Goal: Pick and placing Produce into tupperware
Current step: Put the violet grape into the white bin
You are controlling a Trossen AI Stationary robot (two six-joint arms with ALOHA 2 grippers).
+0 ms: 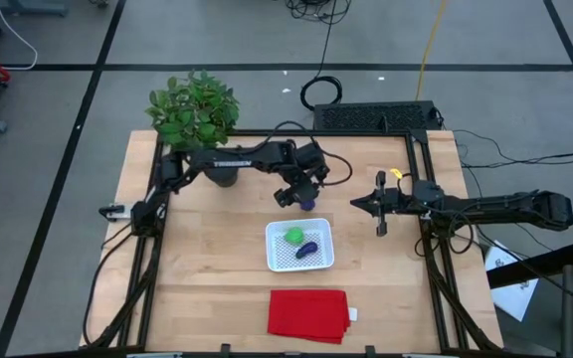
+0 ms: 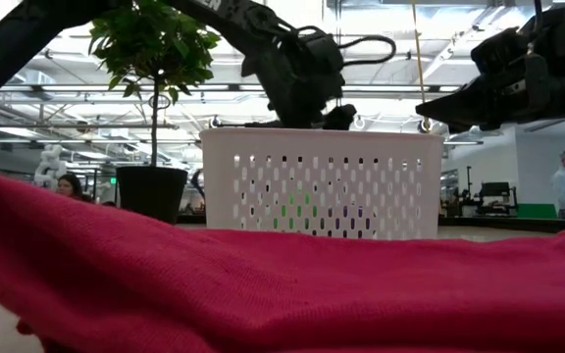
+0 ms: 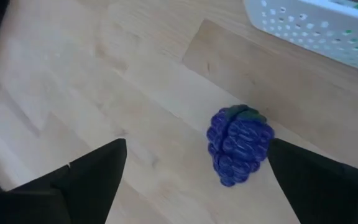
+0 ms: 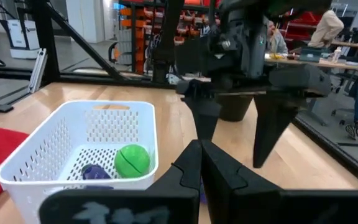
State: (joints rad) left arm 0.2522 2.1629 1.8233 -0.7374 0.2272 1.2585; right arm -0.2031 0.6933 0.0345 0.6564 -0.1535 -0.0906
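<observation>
Behind the wooden table [image 1: 207, 268] the workshop runs deep, with a seated person [image 4: 272, 37] at desks far back. From table level the red cloth [image 2: 282, 289] fills the foreground and hides most of the tabletop; only faint green and purple shows through the holes of the white tupperware [image 2: 324, 183], so its contents are hard to read there.

From above, the tupperware [image 1: 299, 246] sits near the table's middle with the round green piece [image 1: 293, 236] and the elongated dark purple piece [image 1: 307, 250] inside. The rounded purple grape bunch [image 3: 238, 144] lies on bare wood outside it, just beyond its 12 o'clock edge.

The left gripper [image 1: 301, 195] hangs over that bunch with its fingers [image 3: 86, 177] spread wide apart, one to each side, neither touching it. Its arm reaches in from 9 o'clock, passing in front of the potted plant [image 1: 195, 107], wrist bent downward.

The right gripper [image 1: 381, 216] waits at 3 o'clock of the tupperware, well apart from it, fingers pressed together, arm stretched low and level from the right.
</observation>
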